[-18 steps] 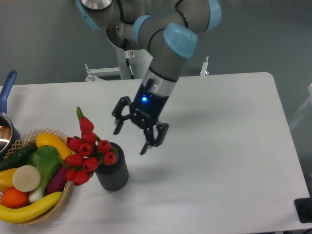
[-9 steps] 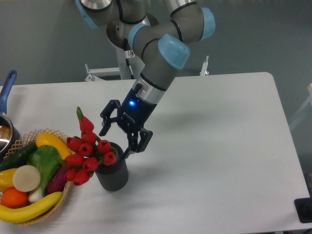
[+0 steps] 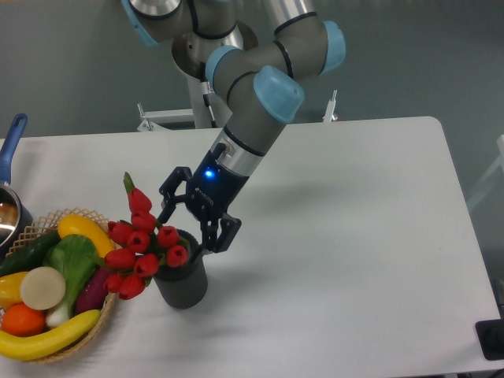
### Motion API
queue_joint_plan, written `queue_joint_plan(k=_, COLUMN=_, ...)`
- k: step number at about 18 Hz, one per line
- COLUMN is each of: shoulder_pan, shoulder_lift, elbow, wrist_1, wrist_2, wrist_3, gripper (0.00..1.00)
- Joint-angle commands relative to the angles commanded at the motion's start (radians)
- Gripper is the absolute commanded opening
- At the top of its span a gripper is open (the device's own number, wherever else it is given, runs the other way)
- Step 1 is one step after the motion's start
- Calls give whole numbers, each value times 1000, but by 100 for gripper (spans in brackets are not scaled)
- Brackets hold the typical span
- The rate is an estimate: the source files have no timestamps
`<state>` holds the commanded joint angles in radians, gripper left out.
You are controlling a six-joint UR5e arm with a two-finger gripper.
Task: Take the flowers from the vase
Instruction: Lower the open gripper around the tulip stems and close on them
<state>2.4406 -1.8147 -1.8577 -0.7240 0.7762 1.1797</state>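
One gripper (image 3: 187,229) hangs over the white bench (image 3: 354,236) with its two dark fingers spread apart and nothing between them, angled down and to the left from the grey and blue arm (image 3: 252,118), a small blue light glowing on its wrist. Its fingertips sit just above the rim of the vase (image 3: 183,283), a short dark grey cylinder standing upright on the bench near the front left. From the vase's mouth the flowers (image 3: 142,244) lean out to the left, a bunch of red tulip buds with one green-tipped stem reaching highest. The bunch lies just to the left of the gripper, with the nearest buds right beside the left finger; whether finger and bud touch cannot be told. The right finger hangs clear of the flowers, just over the vase's right edge. Left of the vase, a woven basket (image 3: 94,327) holds fruit and vegetables, its rim close against the lowest buds, and a blue-handled pot (image 3: 11,157) shows at the far left edge.
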Motion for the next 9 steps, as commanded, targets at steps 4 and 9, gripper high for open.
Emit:
queue_joint_plan(k=4, shoulder_pan=-5, shoulder_lift=-8, elbow=6, wrist_1=2, wrist_2=0, wrist_3=-26, gripper=100)
queue_joint_plan(k=9, shoulder_pan=-23, shoulder_lift=-25, elbow=17, wrist_1=3, wrist_2=-2, wrist_3=-26, gripper=100)
